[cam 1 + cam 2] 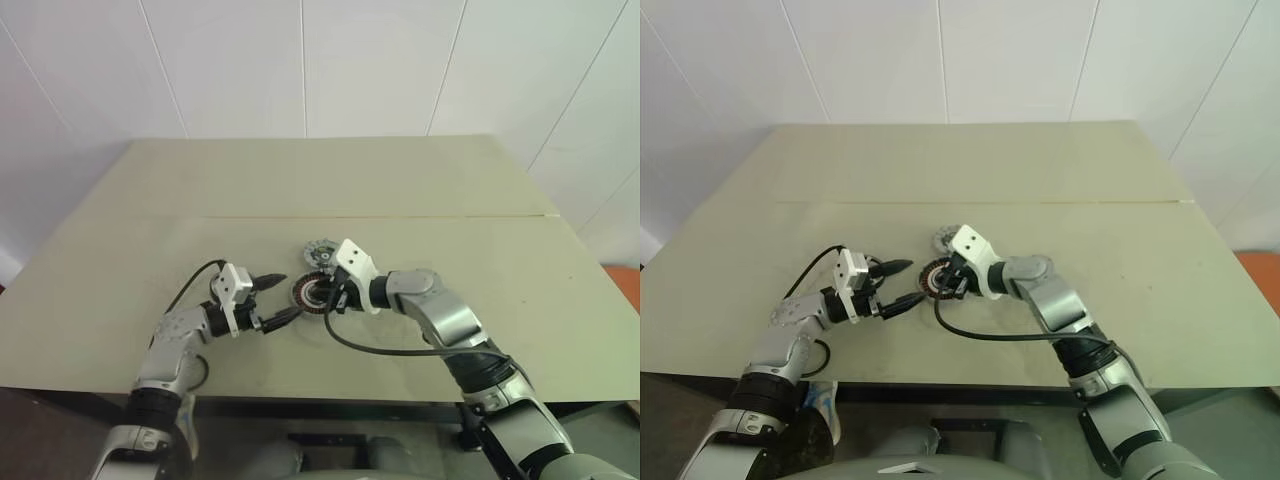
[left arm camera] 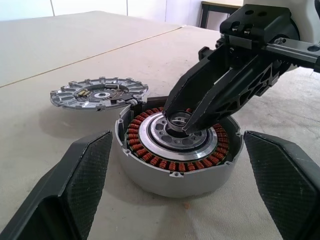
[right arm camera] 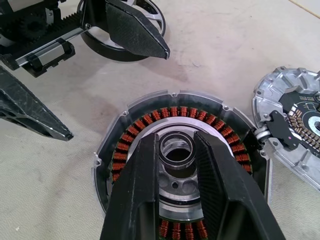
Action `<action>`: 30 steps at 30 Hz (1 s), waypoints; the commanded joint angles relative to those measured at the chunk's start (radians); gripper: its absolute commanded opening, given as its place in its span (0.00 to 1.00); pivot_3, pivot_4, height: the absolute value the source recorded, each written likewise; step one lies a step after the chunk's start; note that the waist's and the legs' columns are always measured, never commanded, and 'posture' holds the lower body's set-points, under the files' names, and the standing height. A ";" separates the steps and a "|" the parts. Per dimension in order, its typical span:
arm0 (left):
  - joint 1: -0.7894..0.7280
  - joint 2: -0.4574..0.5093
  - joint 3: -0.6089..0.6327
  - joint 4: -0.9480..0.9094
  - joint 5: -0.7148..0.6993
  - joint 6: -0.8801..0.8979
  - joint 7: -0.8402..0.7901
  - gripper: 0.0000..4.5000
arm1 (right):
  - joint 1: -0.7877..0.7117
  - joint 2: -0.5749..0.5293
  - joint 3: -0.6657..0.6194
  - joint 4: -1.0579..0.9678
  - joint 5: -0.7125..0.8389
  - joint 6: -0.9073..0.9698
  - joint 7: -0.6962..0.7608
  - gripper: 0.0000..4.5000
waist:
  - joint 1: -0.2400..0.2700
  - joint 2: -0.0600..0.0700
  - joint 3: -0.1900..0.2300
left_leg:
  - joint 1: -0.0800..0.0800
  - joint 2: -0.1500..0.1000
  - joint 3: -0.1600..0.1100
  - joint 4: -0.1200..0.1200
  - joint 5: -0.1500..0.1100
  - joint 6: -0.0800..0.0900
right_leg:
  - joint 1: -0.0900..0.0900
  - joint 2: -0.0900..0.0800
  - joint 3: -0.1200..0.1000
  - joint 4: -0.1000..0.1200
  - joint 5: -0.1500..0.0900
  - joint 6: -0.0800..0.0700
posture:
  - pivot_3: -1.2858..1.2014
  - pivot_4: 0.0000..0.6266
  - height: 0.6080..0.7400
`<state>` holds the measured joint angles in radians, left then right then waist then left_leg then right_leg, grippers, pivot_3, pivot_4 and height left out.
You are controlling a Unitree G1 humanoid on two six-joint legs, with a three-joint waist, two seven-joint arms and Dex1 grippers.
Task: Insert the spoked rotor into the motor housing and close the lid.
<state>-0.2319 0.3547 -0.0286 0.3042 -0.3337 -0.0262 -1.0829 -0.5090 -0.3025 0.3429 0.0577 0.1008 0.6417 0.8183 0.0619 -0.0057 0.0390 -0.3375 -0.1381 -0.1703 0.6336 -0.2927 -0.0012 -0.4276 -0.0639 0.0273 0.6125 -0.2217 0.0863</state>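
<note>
Beige table [image 1: 450, 280], motor housing [image 2: 177, 150], no legible writing

Counter [image 1: 150, 230]: pale beige, matte, a thin seam running straight across its width at mid-depth. Front edge dark. Behind it, wall [image 1: 240, 60] of white panels with narrow vertical joints. An orange-red patch [image 1: 630, 285] at the far right edge, beyond the counter; cannot tell what it is. Dark floor [image 1: 60, 425] below the front edge.
</note>
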 commanded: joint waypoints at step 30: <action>-0.003 0.007 -0.005 -0.018 -0.002 0.001 -0.013 1.00 | -0.016 0.011 -0.010 0.042 0.001 -0.061 -0.031 0.15 | -0.001 0.000 0.000 | 0.000 0.000 0.000 0.005 0.000 -0.001 | 0.001 0.001 0.000 0.002 0.003 -0.001 | 0.52 0.00 1.00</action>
<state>-0.2299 0.3558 -0.0287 0.3050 -0.3338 -0.0256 -1.0888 -0.5059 -0.2941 0.3452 0.1092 0.1002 0.5994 0.7907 0.0609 -0.0059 0.0386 -0.3376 -0.1380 -0.1699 0.6389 -0.2923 -0.0017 -0.4264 -0.0629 0.0273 0.6143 -0.2186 0.0854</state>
